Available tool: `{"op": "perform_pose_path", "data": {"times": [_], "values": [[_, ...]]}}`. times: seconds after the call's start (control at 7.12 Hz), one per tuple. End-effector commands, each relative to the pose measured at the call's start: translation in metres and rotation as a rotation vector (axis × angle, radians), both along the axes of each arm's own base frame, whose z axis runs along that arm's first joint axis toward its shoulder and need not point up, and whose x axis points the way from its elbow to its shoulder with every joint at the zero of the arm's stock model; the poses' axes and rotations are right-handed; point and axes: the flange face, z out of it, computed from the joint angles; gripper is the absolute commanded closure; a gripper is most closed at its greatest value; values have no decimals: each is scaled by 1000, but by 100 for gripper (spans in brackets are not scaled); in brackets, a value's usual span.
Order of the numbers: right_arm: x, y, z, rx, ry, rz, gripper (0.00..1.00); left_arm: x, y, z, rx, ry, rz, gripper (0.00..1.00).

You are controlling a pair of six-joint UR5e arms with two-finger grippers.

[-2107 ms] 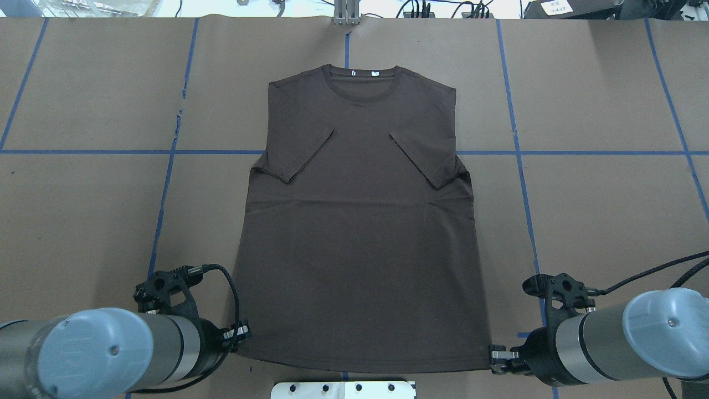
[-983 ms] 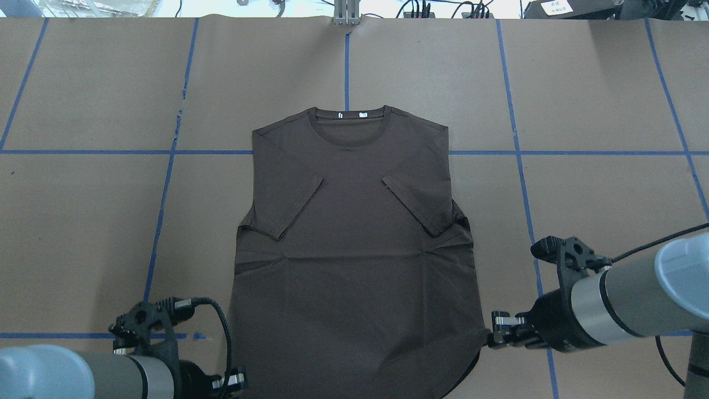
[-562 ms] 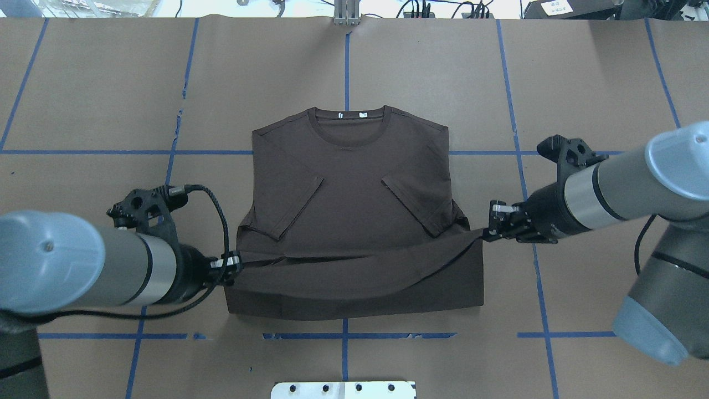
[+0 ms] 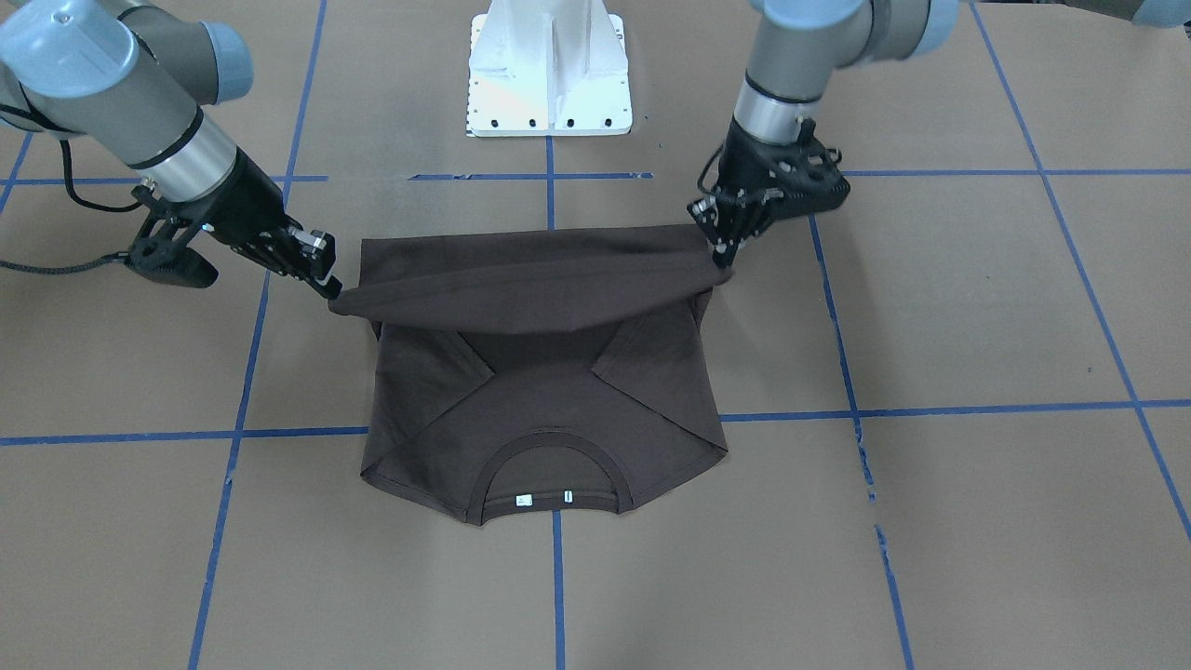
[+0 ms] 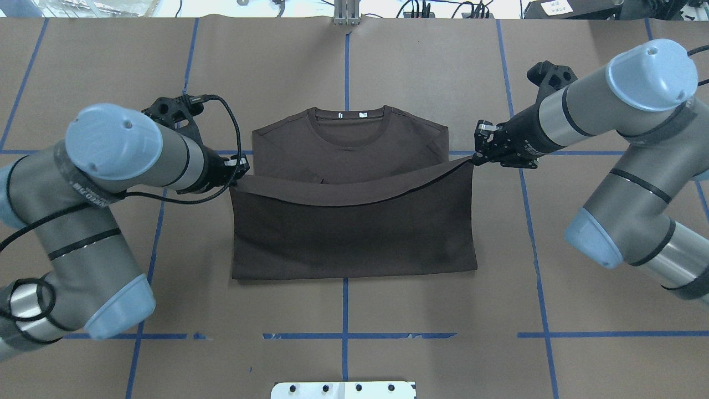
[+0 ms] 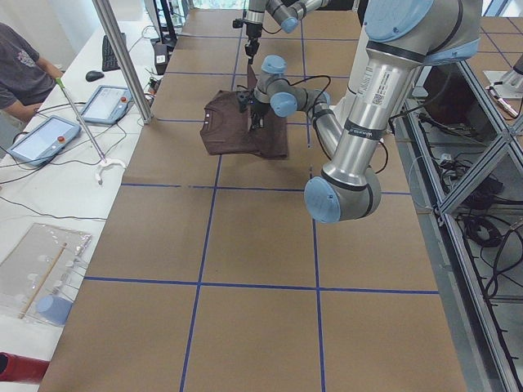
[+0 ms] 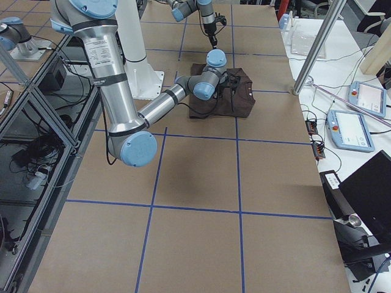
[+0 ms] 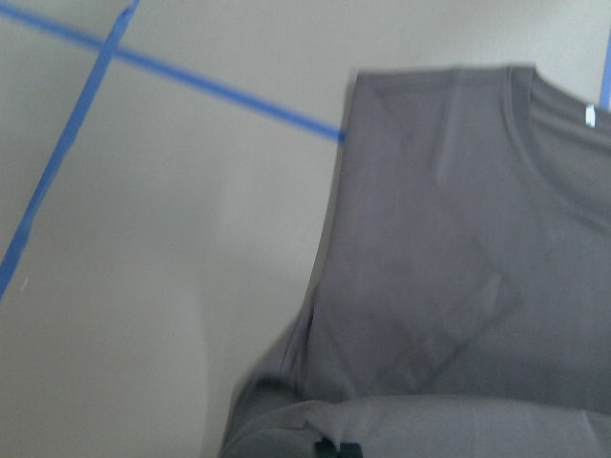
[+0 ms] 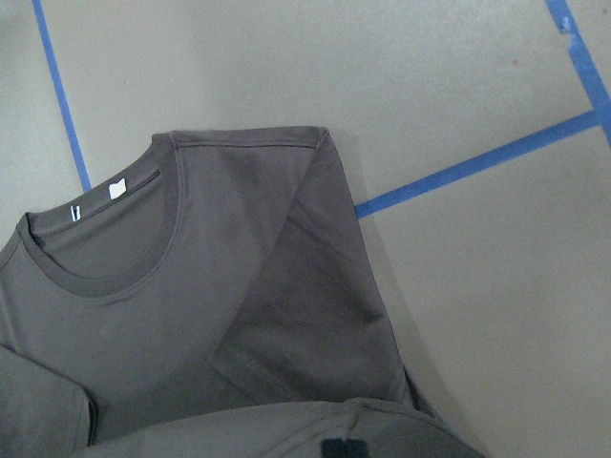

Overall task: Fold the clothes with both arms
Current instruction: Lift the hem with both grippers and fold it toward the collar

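The dark brown T-shirt [image 5: 354, 238] lies on the brown table with its collar [image 5: 349, 119] at the far side and both sleeves folded in. Its lower half is lifted and doubled back over the chest. My left gripper [image 5: 235, 173] is shut on the left hem corner. My right gripper [image 5: 477, 156] is shut on the right hem corner. The hem sags between them just short of the collar. In the front-facing view the shirt [image 4: 540, 391] shows the same fold, with the left gripper [image 4: 721, 253] on that view's right and the right gripper [image 4: 327, 284] on its left. Both wrist views look down on the shoulders [image 8: 458, 239] [image 9: 239, 315].
Blue tape lines [image 5: 343, 336] grid the table. The white pedestal base [image 4: 549, 65] stands at the robot's edge. In the exterior left view a person [image 6: 20, 65] sits at a side bench with tablets [image 6: 106, 102] beside a metal post [image 6: 122, 57].
Both grippers have carried the hem away from the robot, from mid-body up to near the shoulders. The folded layer now covers part of the sleeves. The fold line has moved farther from the robot.
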Motion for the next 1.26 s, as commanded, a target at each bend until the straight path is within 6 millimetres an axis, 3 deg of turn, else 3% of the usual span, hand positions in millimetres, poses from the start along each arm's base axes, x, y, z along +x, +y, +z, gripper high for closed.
{"op": "perform_pose_path", "data": {"times": [0.0, 0.14, 0.28, 0.56, 0.7, 1.12], "values": [[-25, -46, 16, -43, 46, 23, 100, 0, -75, 46, 52, -6, -58, 100], [-35, -69, 21, -63, 66, 33, 100, 6, -99, 54, 54, -26, -69, 100], [-40, -87, 28, -83, 83, 45, 100, 8, -108, 54, 62, -38, -65, 100], [-35, -113, 37, -109, 104, 73, 100, 15, -115, 47, 81, -18, -65, 100], [-42, -127, 31, -115, 108, 77, 100, 20, -120, 49, 82, -17, -68, 100], [-49, -134, 33, -124, 117, 76, 100, 22, -125, 54, 76, -26, -78, 100]]}}
